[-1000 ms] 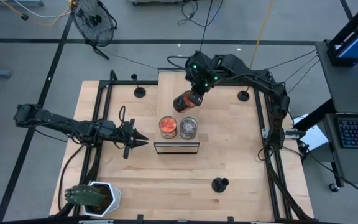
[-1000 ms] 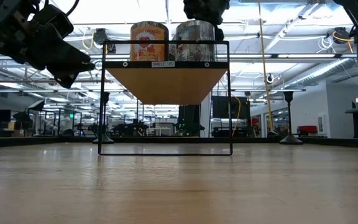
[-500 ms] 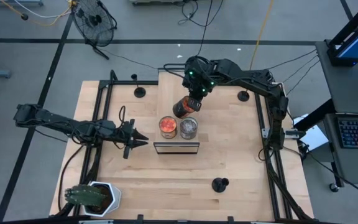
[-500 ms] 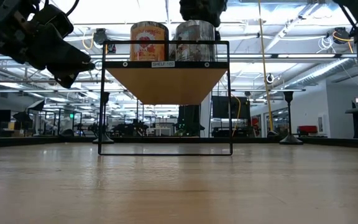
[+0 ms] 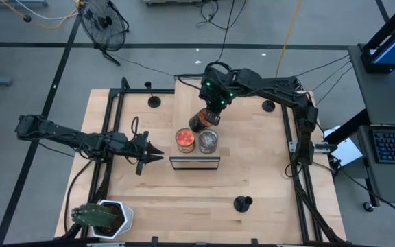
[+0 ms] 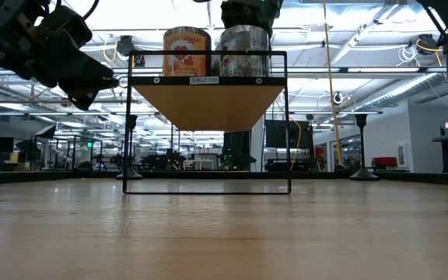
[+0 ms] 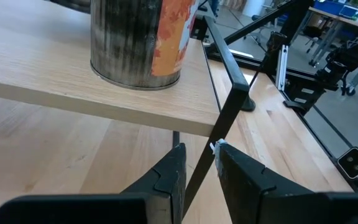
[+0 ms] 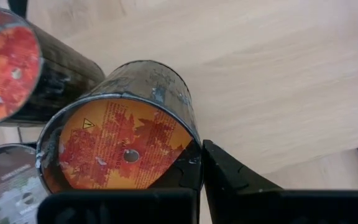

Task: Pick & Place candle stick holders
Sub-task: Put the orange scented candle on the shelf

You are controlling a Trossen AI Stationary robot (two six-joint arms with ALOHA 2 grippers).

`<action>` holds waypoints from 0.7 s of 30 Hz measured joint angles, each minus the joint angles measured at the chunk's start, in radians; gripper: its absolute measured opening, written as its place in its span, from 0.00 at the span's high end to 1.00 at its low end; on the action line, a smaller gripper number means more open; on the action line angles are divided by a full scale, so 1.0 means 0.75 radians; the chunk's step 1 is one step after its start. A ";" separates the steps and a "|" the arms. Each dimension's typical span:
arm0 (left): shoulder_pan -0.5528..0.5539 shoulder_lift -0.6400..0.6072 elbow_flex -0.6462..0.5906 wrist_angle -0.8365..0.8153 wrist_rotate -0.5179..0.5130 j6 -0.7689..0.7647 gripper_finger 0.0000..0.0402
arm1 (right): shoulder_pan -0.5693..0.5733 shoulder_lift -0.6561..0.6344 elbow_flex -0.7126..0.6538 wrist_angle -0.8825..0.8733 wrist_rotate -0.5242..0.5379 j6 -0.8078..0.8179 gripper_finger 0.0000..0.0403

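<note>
Black candle stick holders stand on the wooden table (image 5: 149, 199): one (image 5: 154, 101) at the upper left, one (image 5: 269, 105) at the upper right, one (image 5: 242, 203) at the lower middle. Near the top middle, the right gripper (image 5: 205, 118) pinches a dark jar (image 8: 120, 140), tipped, just above two jars (image 5: 186, 140) on the small shelf (image 5: 194, 162). At the left, the left gripper (image 5: 151, 154) waits, its fingers (image 7: 166, 177) only a little apart.

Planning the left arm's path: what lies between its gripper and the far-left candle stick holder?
Bare tabletop, seen in the high view, between the left gripper and that candle stick holder.
</note>
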 joint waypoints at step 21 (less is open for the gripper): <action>0.000 0.001 0.000 -0.012 0.000 0.002 0.77 | 0.000 -0.002 0.002 0.058 -0.070 -0.044 0.95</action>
